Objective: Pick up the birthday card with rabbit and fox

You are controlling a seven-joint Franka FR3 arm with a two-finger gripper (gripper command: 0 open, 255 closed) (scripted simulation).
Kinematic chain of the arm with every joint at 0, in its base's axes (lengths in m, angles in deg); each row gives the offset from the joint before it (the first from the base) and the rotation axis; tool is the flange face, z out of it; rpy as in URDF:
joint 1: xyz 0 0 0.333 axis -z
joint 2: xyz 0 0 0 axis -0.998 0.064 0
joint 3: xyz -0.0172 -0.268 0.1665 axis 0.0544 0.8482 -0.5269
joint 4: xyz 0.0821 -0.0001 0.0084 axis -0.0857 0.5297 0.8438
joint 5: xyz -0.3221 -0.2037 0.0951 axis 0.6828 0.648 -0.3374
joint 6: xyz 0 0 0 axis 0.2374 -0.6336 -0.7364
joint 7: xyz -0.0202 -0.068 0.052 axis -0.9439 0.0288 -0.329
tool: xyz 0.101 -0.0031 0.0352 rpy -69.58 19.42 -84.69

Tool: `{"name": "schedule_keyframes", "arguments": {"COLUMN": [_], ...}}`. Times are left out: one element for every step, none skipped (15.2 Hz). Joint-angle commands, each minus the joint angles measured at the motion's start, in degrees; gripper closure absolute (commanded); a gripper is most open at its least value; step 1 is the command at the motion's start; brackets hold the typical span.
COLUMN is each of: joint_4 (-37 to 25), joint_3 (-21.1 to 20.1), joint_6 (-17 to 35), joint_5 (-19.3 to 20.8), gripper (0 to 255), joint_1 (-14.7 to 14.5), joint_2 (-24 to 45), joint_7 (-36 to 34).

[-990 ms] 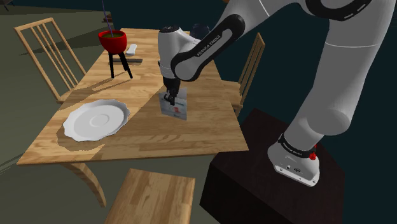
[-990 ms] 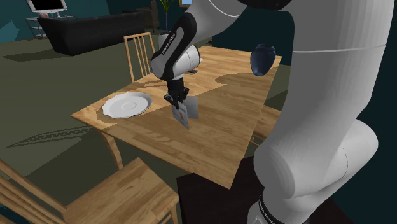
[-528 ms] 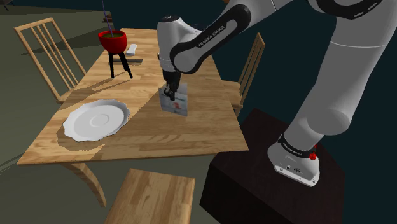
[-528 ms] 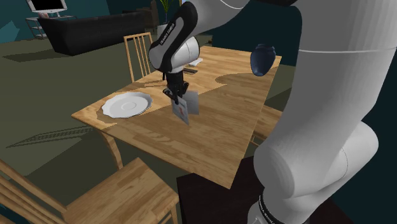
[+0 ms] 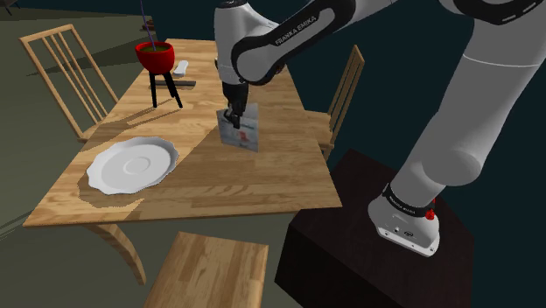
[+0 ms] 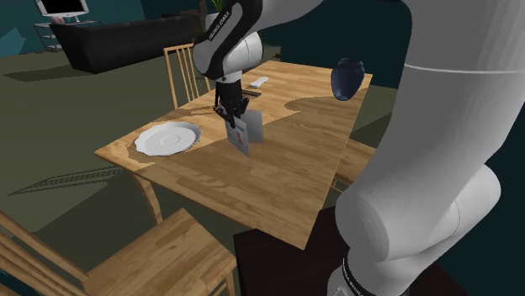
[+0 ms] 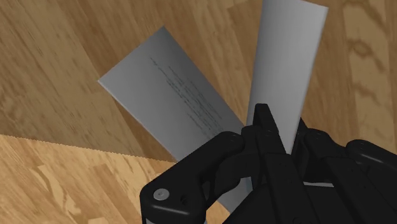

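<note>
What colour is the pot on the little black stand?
The pot is red; the shoulder view shows it best.

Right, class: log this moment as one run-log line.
jaws: shut on card | card: open, hanging above table | plate: apart, on table

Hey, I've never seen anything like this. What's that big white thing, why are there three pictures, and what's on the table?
It is a simulated white robot arm on a dark box. One picture looks over its shoulder, one from another spot nearby, one from a camera on its hand. On the wooden table are a white plate, a red pot on a stand and a dark vase. The black gripper is shut on a folded pale card, holding it by its top edge.
</note>
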Motion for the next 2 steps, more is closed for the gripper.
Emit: {"name": "schedule_keyframes", "arguments": {"joint_4": [-0.48,-0.49], "joint_3": [-0.02,-0.02], "joint_6": [-0.82,-0.82], "joint_5": [-0.19,-0.19], "gripper": [255,255], "joint_1": [0.05,0.05], "joint_2": [-0.37,-0.37], "joint_7": [0.23,0.23]}}
